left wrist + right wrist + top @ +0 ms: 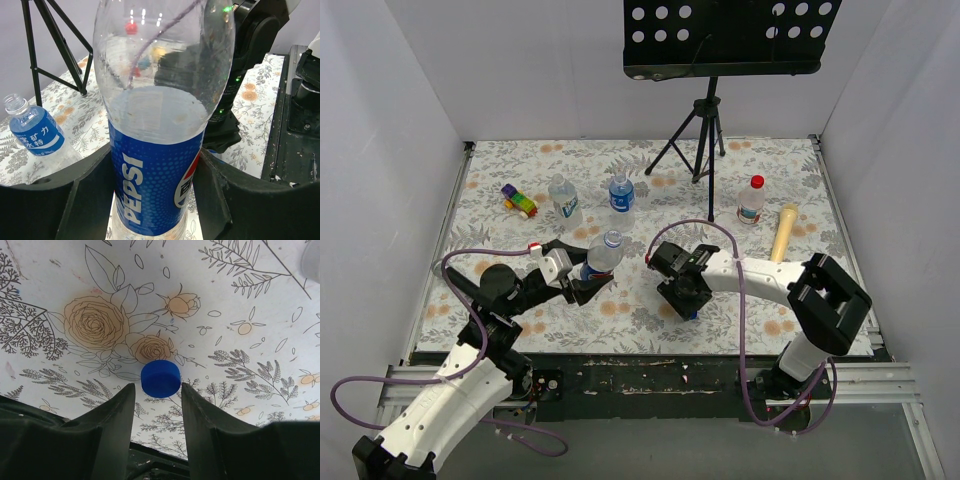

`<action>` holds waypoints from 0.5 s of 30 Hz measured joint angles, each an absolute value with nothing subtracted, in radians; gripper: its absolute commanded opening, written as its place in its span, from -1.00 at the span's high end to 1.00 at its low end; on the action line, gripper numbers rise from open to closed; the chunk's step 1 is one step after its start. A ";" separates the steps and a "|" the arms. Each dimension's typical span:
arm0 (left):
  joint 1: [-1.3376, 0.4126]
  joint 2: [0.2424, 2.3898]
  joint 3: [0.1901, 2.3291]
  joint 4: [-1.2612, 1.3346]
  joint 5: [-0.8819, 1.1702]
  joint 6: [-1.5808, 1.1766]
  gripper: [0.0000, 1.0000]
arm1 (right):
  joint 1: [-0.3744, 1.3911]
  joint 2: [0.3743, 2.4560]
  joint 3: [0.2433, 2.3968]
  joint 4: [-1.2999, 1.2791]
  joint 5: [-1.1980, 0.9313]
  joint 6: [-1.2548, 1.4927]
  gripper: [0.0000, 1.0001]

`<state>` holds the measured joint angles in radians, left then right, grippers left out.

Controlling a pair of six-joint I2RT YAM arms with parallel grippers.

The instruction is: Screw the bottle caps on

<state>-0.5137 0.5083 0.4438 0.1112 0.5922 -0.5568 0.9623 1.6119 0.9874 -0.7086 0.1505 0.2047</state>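
Left end effector [154, 152] clamped, right [158, 386] low

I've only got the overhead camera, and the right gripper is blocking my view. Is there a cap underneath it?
Observer: Yes. A blue cap lies flat on the floral cloth, between the fingertips of the right gripper. Its jaws stand apart, one on each side of the cap.
Operator: Okay. And which bottle is the left gripper on?
Observer: The Pepsi bottle. The left gripper has it clamped at the blue label, with a finger pressed against each side.
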 measured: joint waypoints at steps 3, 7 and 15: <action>-0.514 0.509 0.444 0.111 0.590 -0.557 -0.09 | 0.962 1.619 0.988 -0.709 0.150 0.203 0.09; -0.514 0.508 0.444 0.111 0.587 -0.557 -0.09 | 0.962 1.627 0.990 -0.709 0.150 0.199 0.34; -0.514 0.509 0.444 0.111 0.587 -0.556 -0.12 | 0.962 1.627 1.001 -0.711 0.150 0.188 0.67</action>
